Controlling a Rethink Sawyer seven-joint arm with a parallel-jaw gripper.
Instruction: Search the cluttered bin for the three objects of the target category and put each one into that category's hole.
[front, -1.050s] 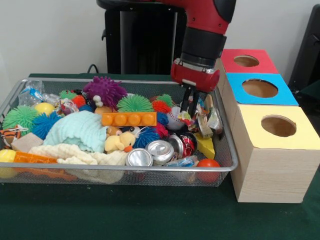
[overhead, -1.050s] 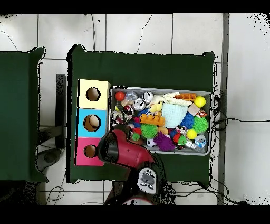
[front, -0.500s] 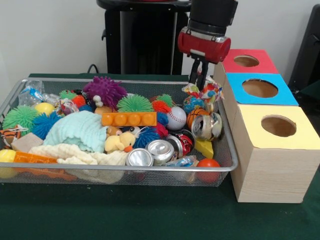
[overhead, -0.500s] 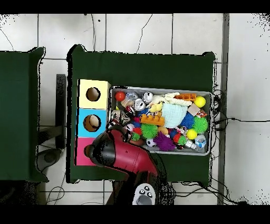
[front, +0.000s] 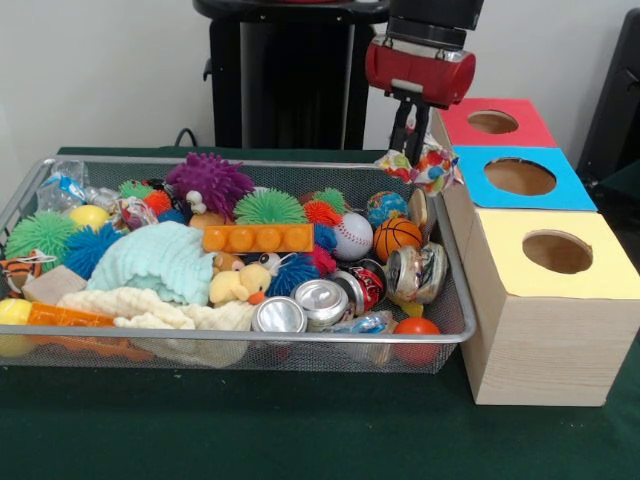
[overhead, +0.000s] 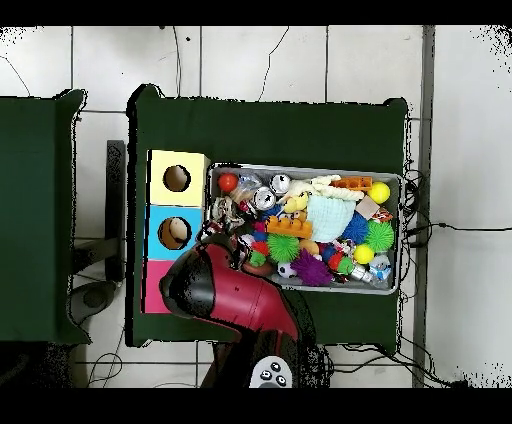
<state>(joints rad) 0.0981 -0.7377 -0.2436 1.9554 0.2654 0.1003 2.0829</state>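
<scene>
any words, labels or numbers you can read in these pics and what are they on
No text can be read in either view.
The crushed cans and the crumpled wrapper in the gripper carry print, but it is too small and blurred to make out.
The three box tops are plain colour with no labels.

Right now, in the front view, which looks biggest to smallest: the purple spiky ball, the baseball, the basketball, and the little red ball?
1. purple spiky ball
2. baseball and basketball: alike, can't rank
3. red ball, partly hidden by the bin rim
</scene>
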